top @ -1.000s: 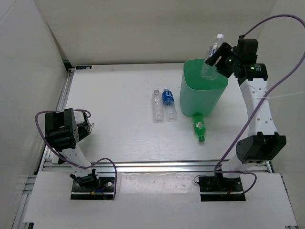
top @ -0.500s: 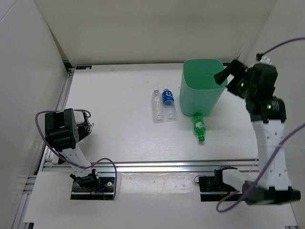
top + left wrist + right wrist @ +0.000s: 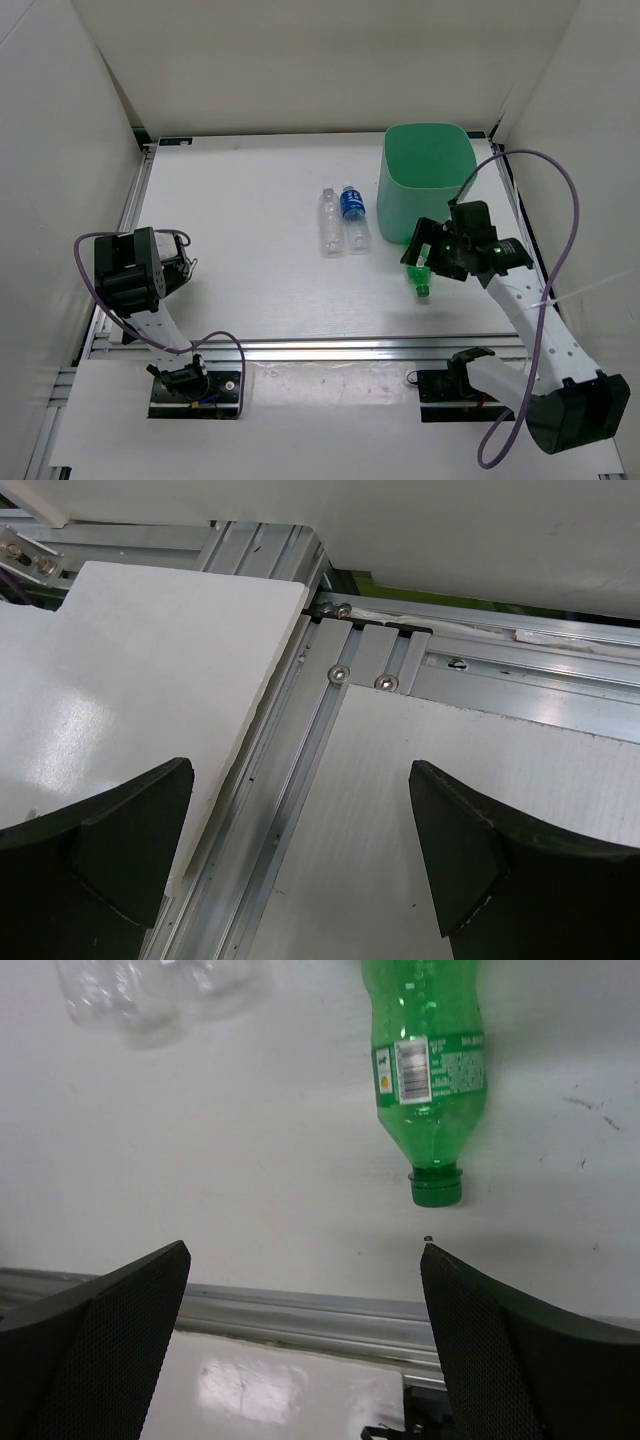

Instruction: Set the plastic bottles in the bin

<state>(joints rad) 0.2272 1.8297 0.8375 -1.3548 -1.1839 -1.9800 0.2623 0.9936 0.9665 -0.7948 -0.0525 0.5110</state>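
The green bottle (image 3: 421, 281) lies on its side on the counter (image 3: 240, 220), right of centre in the top view, just below the bin (image 3: 425, 190). Its cap points to the lower edge of the frame, and its upper part is hidden under the right tool (image 3: 428, 252). In the right wrist view the bottle sits at the upper middle, label up and cap downward. It is clear of both fingers, which stand wide apart at the lower corners and hold nothing.

Two more bottles lie side by side near the centre of the top view, left of the bin and apart from it. The plain clear bottle (image 3: 329, 221) is on the left and the blue-label bottle (image 3: 354, 218) is just beside it on the right. In the right wrist view they show only as blurred clear shapes at the upper left.

The mint-green bin stands upright at the upper right of the counter, its mouth open. What is inside cannot be told.

A purple cable (image 3: 560, 200) loops from the right arm past the bin's right side.

The left tool (image 3: 300, 770) is at the left edge of the top view, well apart from every bottle. Its wrist view shows its fingers spread wide and empty over an aluminium rail (image 3: 370, 650) and a white board (image 3: 130, 670).
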